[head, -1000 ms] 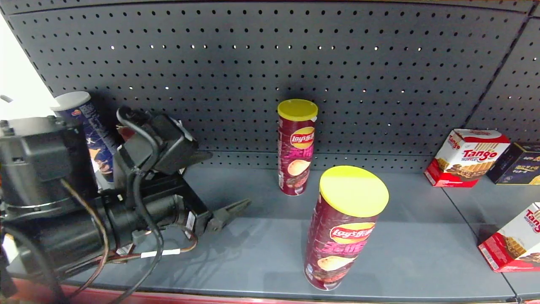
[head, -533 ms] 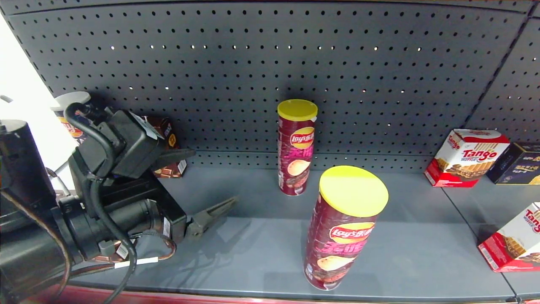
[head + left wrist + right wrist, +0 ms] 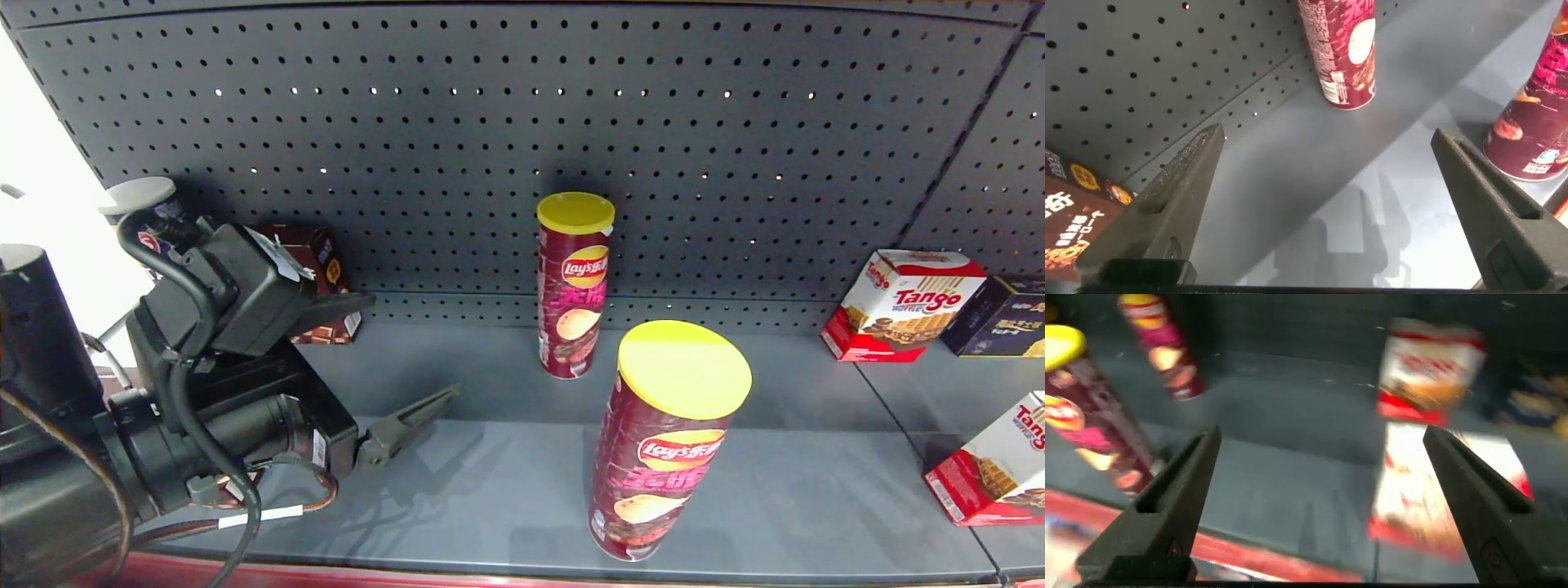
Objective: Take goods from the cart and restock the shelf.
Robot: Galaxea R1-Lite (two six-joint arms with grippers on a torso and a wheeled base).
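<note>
Left gripper [image 3: 412,347] has drawn back leftward along the shelf [image 3: 816,490], jaws spread and empty, uncovering a brown box [image 3: 322,269] far left; the far chip can [image 3: 574,286] and near chip can [image 3: 665,441] stand upright mid-shelf, so the placing looks done.

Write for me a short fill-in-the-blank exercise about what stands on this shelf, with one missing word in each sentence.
1. The back chip can and the front chip can both have ____ lids.
2. The left claw is ____ and holds nothing.
3. The wafer boxes sit on the robot's ____ side of the two cans.

Missing words: yellow; open; right.
</note>
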